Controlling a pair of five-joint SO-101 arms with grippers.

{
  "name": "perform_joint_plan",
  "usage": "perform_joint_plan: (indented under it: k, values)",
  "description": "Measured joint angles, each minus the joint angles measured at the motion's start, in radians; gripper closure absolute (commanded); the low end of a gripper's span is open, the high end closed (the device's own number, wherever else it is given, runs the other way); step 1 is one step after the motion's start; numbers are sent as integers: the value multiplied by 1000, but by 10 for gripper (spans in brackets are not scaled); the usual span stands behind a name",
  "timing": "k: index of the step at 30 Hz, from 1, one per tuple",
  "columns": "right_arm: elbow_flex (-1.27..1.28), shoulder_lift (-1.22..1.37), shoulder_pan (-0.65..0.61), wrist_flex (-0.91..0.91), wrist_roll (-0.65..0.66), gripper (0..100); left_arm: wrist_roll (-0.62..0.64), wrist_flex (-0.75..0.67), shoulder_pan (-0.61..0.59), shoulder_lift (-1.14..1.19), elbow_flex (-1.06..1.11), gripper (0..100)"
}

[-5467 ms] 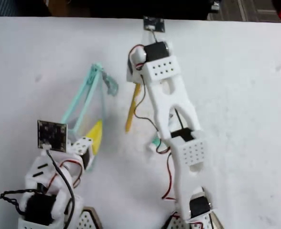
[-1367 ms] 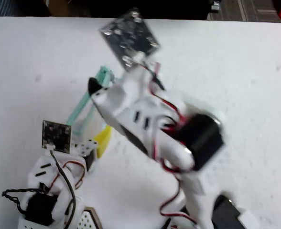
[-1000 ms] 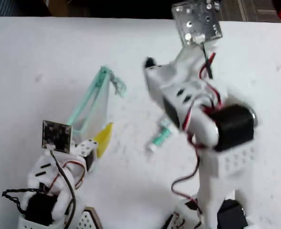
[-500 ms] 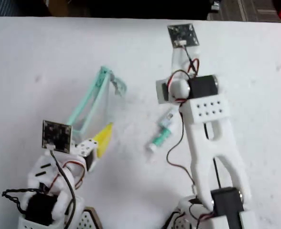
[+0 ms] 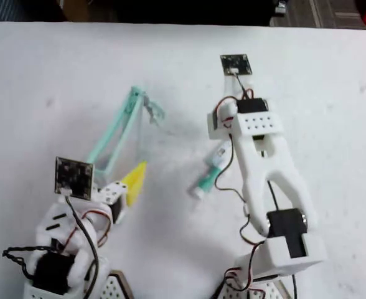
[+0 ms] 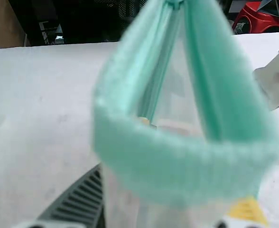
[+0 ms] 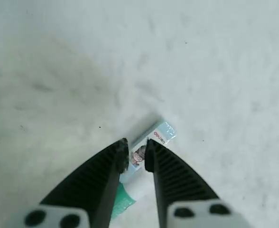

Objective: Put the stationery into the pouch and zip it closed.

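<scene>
A clear pouch [image 5: 117, 134] with a teal zip edge lies slanted at the left, its mouth [image 6: 177, 171] gaping wide. My left gripper [image 5: 122, 179] is at the pouch's near end, shut on its rim, with one grey and one yellow finger [image 6: 246, 211]. A small white and teal stick [image 5: 209, 171] lies on the table in the middle. My right gripper [image 7: 135, 151] hangs right over a light-blue eraser beside the stick [image 7: 162, 133]. Its black fingers [image 7: 116, 164] stand a narrow gap apart, and the eraser shows through the gap. In the high view the right gripper [image 5: 223, 148] is at the stick's far end.
The table [image 5: 58, 68] is plain white. The pouch's zip pull [image 5: 153, 112] trails off its far end. The right arm's base [image 5: 282, 255] stands at the near edge, the left arm's base [image 5: 55, 261] at the near left.
The right arm swung from over the pouch back to the right and came down over the eraser. The pencil seen on the table 5.5 s ago is gone from it. The left arm kept still.
</scene>
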Motion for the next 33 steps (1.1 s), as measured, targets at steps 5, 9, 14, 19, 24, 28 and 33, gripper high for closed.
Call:
perform_joint_plan:
  k: [5, 9, 14, 19, 24, 28, 33]
  values:
    - [0, 0, -2, 0, 0, 983, 0, 0, 0, 0, 0, 732]
    - [5, 0, 2, 0, 0, 911, 0, -6, 0, 0, 15, 732]
    - [23, 0, 2, -3, -63, 834, 0, -8, 3, 0, 25, 732]
    - [32, 17, 2, -3, -164, 833, 0, -8, 3, 0, 26, 732]
    - [38, 140, 8, -57, -172, 833, 0, -6, 3, 0, 26, 732]
    - [-54, 273, 31, -57, -210, 831, 0, -5, 3, 0, 26, 732]
    - [-210, 416, 44, 29, -230, 861, 0, -5, 3, 0, 26, 732]
